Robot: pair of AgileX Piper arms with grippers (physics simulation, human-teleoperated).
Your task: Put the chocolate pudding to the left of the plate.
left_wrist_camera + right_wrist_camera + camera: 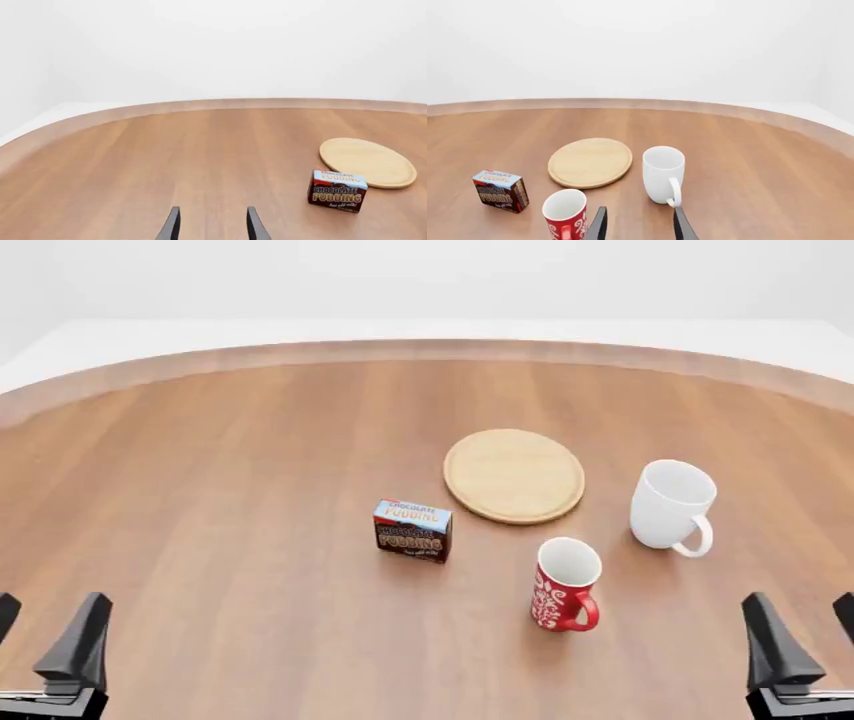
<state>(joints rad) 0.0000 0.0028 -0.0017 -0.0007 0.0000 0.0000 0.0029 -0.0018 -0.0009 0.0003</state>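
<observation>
The chocolate pudding (412, 529) stands upright on the counter (240, 490), just off the near-left edge of the plate (514, 475) and not touching it. Both hands sit low at the near corners, left hand (47, 635) and right hand (801, 635) each spread wide and gripping nothing. A red mug (565, 585) and white mug (671, 505) stand right of the pudding.

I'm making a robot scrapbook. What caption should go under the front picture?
Chocolate pudding sits near the plate, beside a red mug and white mug, arms waiting.
</observation>
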